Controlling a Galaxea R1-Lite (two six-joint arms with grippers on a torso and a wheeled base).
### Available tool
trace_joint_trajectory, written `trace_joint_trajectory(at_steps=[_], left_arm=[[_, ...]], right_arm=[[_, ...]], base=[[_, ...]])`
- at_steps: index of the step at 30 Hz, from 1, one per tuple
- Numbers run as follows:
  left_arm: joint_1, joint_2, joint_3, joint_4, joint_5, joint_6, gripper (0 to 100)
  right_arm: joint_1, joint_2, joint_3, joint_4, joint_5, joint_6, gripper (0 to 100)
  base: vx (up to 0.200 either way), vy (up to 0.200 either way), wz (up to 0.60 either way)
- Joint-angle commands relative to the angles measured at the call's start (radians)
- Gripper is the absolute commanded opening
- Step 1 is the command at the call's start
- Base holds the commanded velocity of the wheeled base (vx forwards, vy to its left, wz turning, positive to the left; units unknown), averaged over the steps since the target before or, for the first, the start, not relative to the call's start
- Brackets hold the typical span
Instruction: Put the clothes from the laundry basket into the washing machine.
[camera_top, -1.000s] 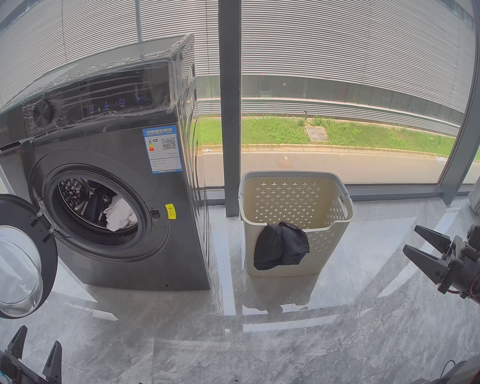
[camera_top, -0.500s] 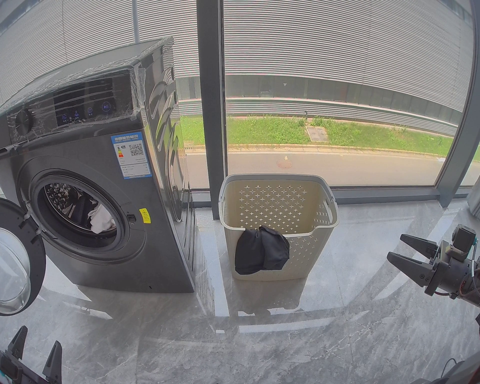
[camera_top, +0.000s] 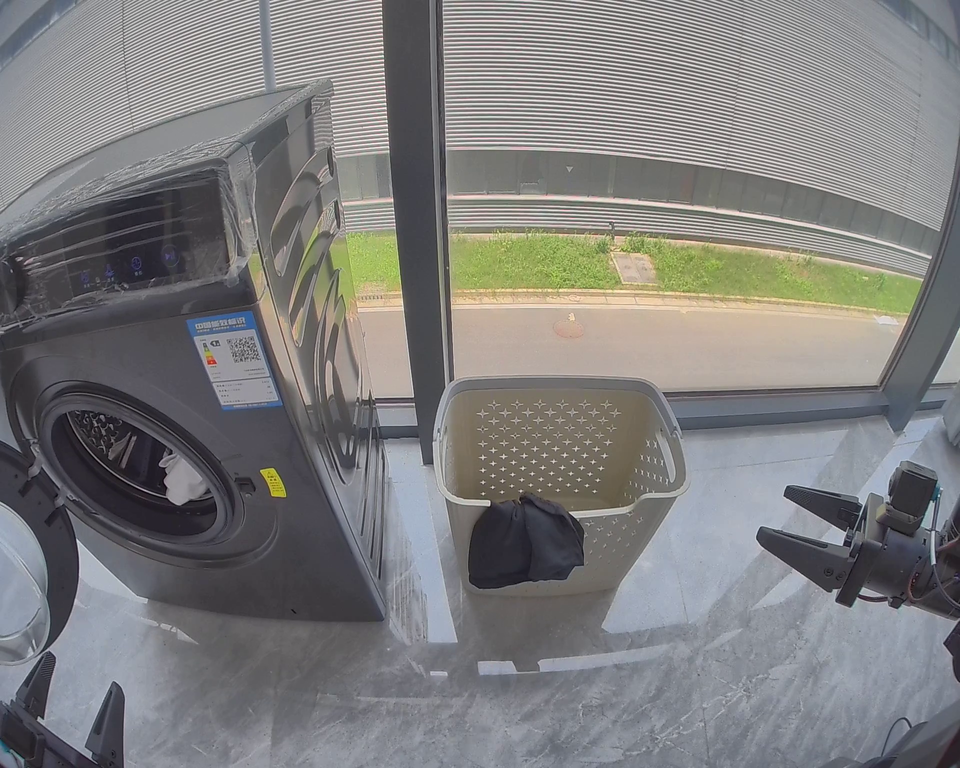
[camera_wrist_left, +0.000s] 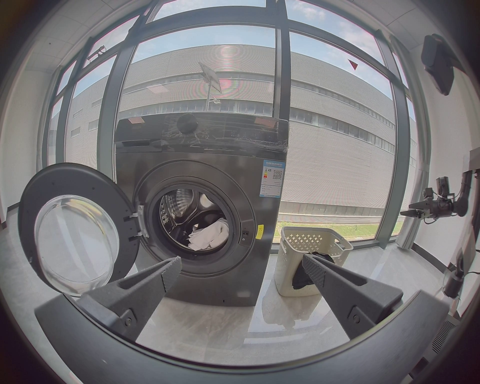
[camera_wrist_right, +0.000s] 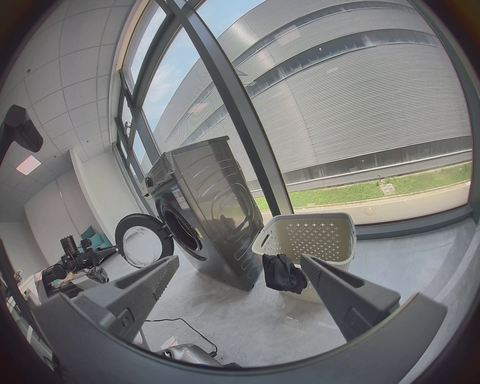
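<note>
Dark cloth (camera_top: 526, 541) (shirt?) on basket (camera_top: 560, 383) rim, well apart from R gripper (camera_top: 776, 513), spread, empty.

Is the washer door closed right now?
No, the door of the washing machine is swung wide open, showing a white cloth inside.

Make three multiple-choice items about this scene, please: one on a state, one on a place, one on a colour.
1. The washer door is: A shut; B open; C missing.
2. The dark garment hangs: A over the basket rim; B inside the washer; C on a chair.
3. The cloth inside the washer is: A red; B green; C white.

Answers:
1 B: the door stands swung out beside the round opening.
2 A: the garment drapes over the front rim, partly outside.
3 C: a white cloth shows through the opening.
</note>
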Motion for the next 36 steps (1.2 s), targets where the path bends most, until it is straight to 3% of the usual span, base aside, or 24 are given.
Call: trace_joint_trajectory(at_steps=[1,5,11,16,19,20,23,25,26,30,36], left_arm=[[0.000,-0.013,0.000,0.000,0.000,-0.001,100],[0.000,-0.013,0.001,-0.001,0.000,-0.002,100],[0.000,-0.013,0.001,-0.006,0.000,-0.001,100],[0.000,-0.013,0.005,-0.014,0.002,0.004,100],[0.000,-0.013,0.006,-0.018,0.002,0.004,100],[0.000,-0.013,0.006,-0.018,0.002,0.004,100],[0.000,-0.013,0.006,-0.018,0.000,0.002,100],[0.000,-0.013,0.006,-0.018,0.000,0.002,100],[0.000,-0.013,0.006,-0.018,0.002,0.002,100],[0.000,-0.013,0.006,-0.018,0.002,0.002,100],[0.000,-0.013,0.006,-0.018,0.002,0.002,100]], right_arm=[[0.007,0.031,-0.007,-0.001,-0.003,-0.002,100],[0.051,0.080,-0.073,-0.001,-0.022,-0.002,100],[0.175,0.246,-0.215,-0.001,-0.058,-0.002,100],[0.303,0.456,-0.307,-0.001,-0.128,0.001,100],[0.309,0.529,-0.326,-0.001,-0.185,0.011,100],[0.309,0.529,-0.326,-0.001,-0.185,0.011,100],[0.301,0.592,-0.321,-0.001,-0.266,0.022,100],[0.303,0.598,-0.321,-0.001,-0.280,0.025,100],[0.310,0.638,-0.324,0.008,-0.332,0.027,100],[0.313,0.707,-0.327,0.010,-0.360,0.027,100],[0.366,0.773,-0.335,0.010,-0.365,0.028,100]], base=[[0.200,0.000,0.00],[0.100,0.000,0.00],[0.000,0.000,0.00],[0.000,0.000,0.00],[0.000,0.000,0.00],[0.000,0.000,0.00],[0.000,0.000,0.00],[0.000,0.000,0.00],[0.000,0.000,0.00],[0.000,0.000,0.00],[0.000,0.000,0.00]])
